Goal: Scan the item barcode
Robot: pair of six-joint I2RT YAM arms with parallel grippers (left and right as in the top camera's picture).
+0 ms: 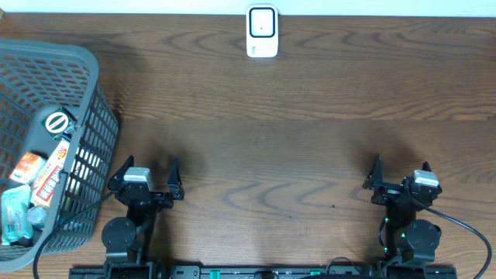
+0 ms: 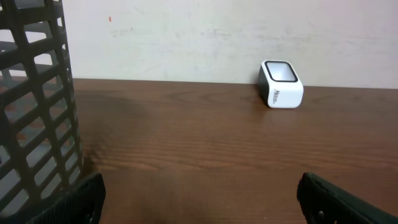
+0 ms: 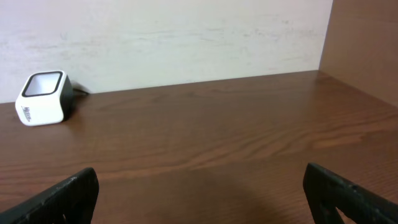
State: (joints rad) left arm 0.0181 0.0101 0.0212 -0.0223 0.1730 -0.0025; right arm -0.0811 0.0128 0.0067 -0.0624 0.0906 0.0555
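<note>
A white barcode scanner (image 1: 262, 32) with a dark window stands at the table's far edge, also visible as the scanner (image 2: 282, 84) in the left wrist view and the scanner (image 3: 43, 98) in the right wrist view. Several packaged items (image 1: 40, 180) lie in a grey basket (image 1: 85, 70) at the left. My left gripper (image 1: 147, 177) is open and empty near the front edge, just right of the basket. At the front right, my right gripper (image 1: 401, 177) is open with only bare wood between its fingers.
The basket wall (image 2: 34, 118) rises close on the left in the left wrist view. A white wall runs behind the table. A brown panel (image 3: 367, 43) stands at the right side. Black cables trail from both grippers.
</note>
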